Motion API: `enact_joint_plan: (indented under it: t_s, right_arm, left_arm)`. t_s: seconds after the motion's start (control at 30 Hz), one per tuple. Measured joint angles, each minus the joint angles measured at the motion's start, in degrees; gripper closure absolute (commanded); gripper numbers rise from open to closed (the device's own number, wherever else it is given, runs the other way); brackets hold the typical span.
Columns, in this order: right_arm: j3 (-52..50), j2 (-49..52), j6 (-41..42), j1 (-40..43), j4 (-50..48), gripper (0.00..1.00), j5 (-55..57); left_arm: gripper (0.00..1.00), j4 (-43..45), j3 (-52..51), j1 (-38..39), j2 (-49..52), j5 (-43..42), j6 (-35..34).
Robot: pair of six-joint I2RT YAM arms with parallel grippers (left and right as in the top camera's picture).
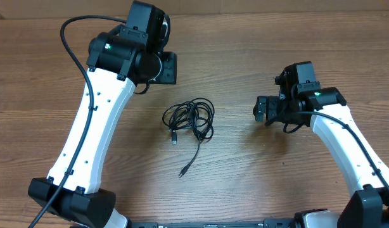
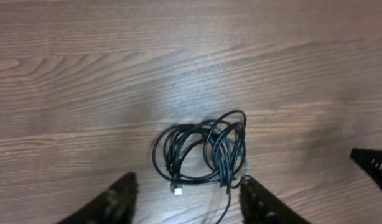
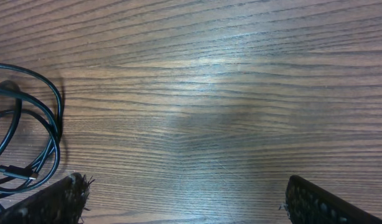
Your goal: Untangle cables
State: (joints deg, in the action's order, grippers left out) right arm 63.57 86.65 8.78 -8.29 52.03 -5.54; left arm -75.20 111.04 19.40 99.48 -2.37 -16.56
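Nearest the arm bases, on the brown wood-grain tabletop, just one loose tail of the thin black cables, trailing out of the bundle toward the front edge and ending in a small plug. A little farther back, at the bundle's near-left side, a second short end with a small connector, flat on the wood. Then the bundle itself: several overlapping loops of cord in a loose heap, roughly midway between the two arms and touched by neither. Off to the right of the bundle, at about the same depth and well apart from it, the right gripper, black, turned toward the loops, spread wide with only bare wood between the fingertips in its own wrist view, and a few loops showing at that view's left edge. Farthest back, beyond the bundle and slightly to its left, the left gripper, clear of the loops, with its blurred fingertips parted in its wrist view, gripping nothing, and the heap lying on the wood just ahead of them.
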Motion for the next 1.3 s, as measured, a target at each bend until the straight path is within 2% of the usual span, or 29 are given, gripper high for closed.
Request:
enact_joint_plan:
  t_s: [0.1, 0.2, 0.37, 0.57, 0.8, 0.9, 1.07, 1.3]
  right_arm:
    - [0.0, 0.0, 0.0, 0.0, -2.0, 0.00, 1.0]
    - [-0.1, 0.0, 0.0, 0.0, -8.7, 0.00, 3.5]
    - [-0.1, 0.0, 0.0, 0.0, -13.2, 0.00, 5.3]
    - [-0.1, 0.0, 0.0, 0.0, -14.0, 0.00, 5.8]
    - [-0.1, 0.0, 0.0, 0.0, -8.9, 0.00, 3.5]
    - [-0.1, -0.3, 0.0, 0.0, -7.1, 0.00, 3.0]
    - [1.0, -3.8, 0.0, 0.0, -4.6, 0.00, 2.8]
    - [2.0, -11.4, 0.0, 0.0, -1.0, 0.00, 2.8]
  left_arm:
    - [0.40, -0.9, 0.0, 0.0, 0.0, 0.0, 0.0]
    - [0.39, -2.4, 0.0, 0.0, 0.0, 0.0, 0.0]
    - [0.32, -2.7, -0.1, 0.1, 0.0, 0.0, 0.1]
    - [0.30, -2.1, -3.1, 1.6, 0.0, 0.0, 0.0]
    - [0.28, 0.5, -11.2, 3.2, 0.2, 0.0, -0.2]
    - [0.29, 3.0, -15.0, 3.5, 0.3, 0.0, -0.2]
    - [0.30, 12.1, -22.9, 4.7, 0.4, -1.7, -0.4]
    - [0.39, 26.3, -31.9, 7.1, 0.8, -3.0, -0.4]
